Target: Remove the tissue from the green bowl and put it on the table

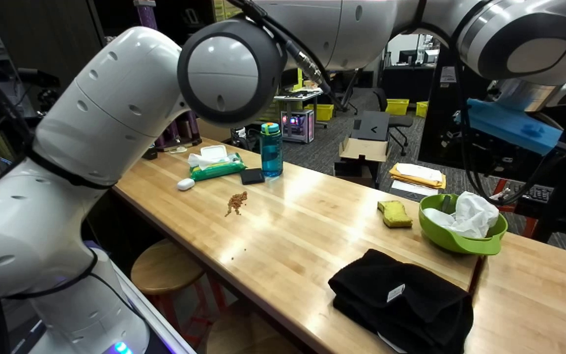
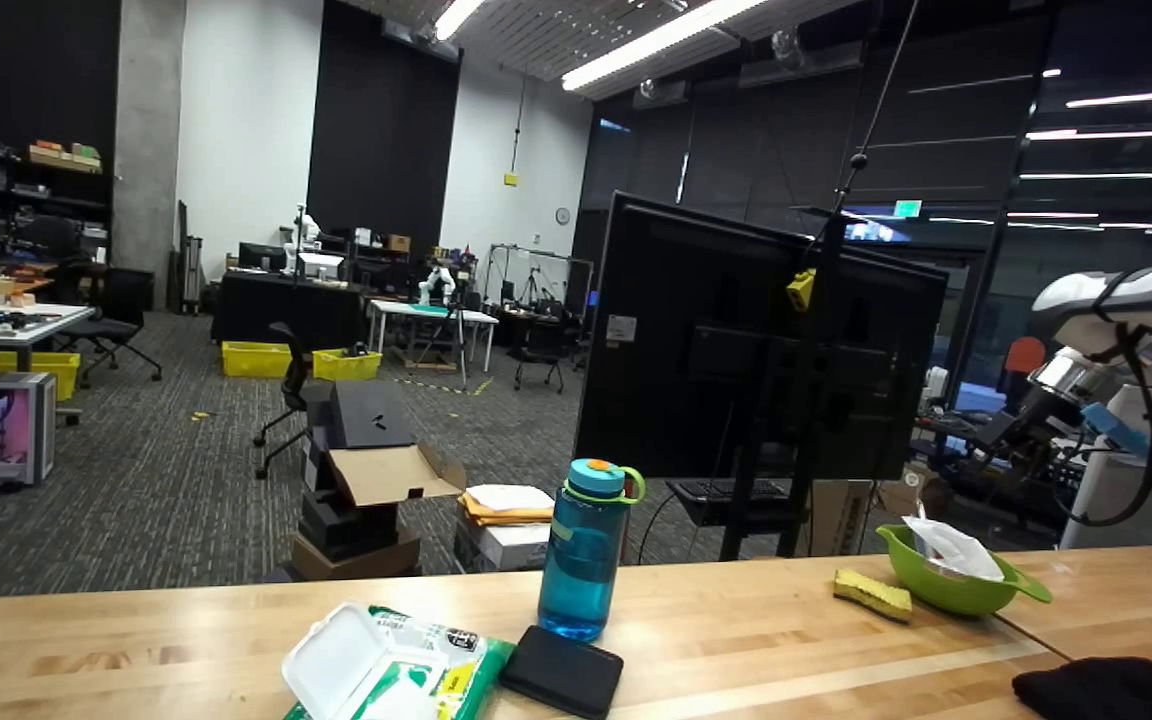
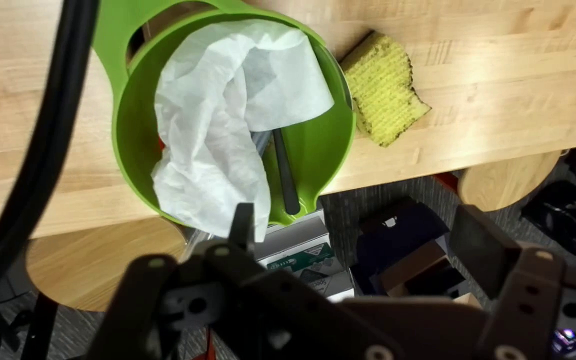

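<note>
The white crumpled tissue lies in the green bowl, with one end over the rim. It also shows in both exterior views. The bowl stands on the wooden table over a seam. A dark utensil handle lies in the bowl, and a bit of red shows under the tissue. My gripper is open and empty, above the bowl and off its spout side. In the wrist view one finger overlaps the tissue's end; I see no grip on it. In an exterior view the gripper is dark and blurred.
A yellow sponge lies beside the bowl. A black folded cloth lies near the table's front edge. A blue bottle, a wipes pack, a black wallet and brown crumbs are farther along. A black cable hangs by the wrist.
</note>
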Robot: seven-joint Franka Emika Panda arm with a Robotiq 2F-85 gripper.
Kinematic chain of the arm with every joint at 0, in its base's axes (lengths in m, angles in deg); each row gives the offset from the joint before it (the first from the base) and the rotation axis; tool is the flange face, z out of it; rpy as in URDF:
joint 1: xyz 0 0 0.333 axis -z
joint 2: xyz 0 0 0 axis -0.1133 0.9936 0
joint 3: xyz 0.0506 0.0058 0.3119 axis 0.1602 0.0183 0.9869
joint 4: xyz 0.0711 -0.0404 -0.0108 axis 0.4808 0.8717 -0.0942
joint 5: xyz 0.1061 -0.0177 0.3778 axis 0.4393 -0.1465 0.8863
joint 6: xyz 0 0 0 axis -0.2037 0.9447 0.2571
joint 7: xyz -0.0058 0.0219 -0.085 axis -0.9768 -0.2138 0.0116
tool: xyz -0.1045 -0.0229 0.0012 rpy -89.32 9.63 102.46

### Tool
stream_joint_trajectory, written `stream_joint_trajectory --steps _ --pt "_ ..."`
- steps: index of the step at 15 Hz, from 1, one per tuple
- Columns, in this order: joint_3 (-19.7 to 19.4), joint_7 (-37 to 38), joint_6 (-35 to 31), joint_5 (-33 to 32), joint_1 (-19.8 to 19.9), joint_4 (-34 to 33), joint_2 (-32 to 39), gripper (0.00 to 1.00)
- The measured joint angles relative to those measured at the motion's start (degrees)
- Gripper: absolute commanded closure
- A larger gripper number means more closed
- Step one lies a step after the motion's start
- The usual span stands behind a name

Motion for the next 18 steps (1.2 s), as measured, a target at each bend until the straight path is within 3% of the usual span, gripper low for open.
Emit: stream_joint_trajectory --steps 18 --pt "-1.5 4.0 -2.1 -3.6 0.5 -4.0 7.7 0.00"
